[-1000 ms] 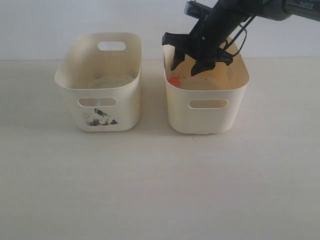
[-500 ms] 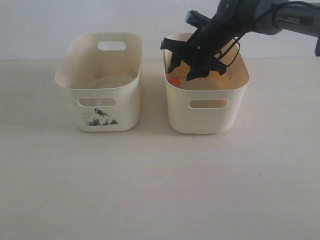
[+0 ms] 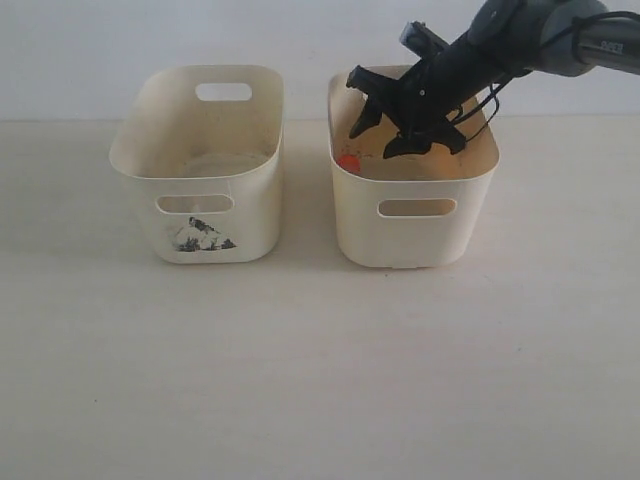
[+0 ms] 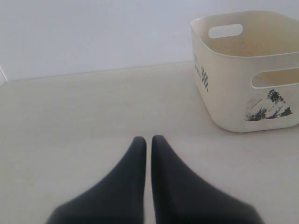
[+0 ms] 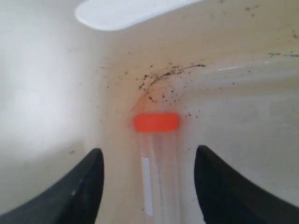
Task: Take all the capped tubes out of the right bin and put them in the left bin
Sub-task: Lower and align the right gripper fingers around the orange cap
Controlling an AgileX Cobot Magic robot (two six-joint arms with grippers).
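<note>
Exterior view: black right gripper [image 3: 375, 140], fingers spread, inside plain cream plastic right bin [image 3: 415, 235].
Clear orange-capped tube [image 5: 159, 177]: on that bin's floor, 9 o'clock side.
Smudged cream left bin [image 3: 200, 190]: beside it, at 9 o'clock.
Left gripper [image 4: 148, 140]: fingers pressed together.

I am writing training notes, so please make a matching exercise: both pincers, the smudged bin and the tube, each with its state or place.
1 left bin
2 right pincer
3 left pincer
4 capped tube

A orange cap, lying in the right bin
B shut, over the table
C open, reaching into a bin
D black-grey smudge on front

Pairs: 1-D, 2-C, 3-B, 4-A
</note>
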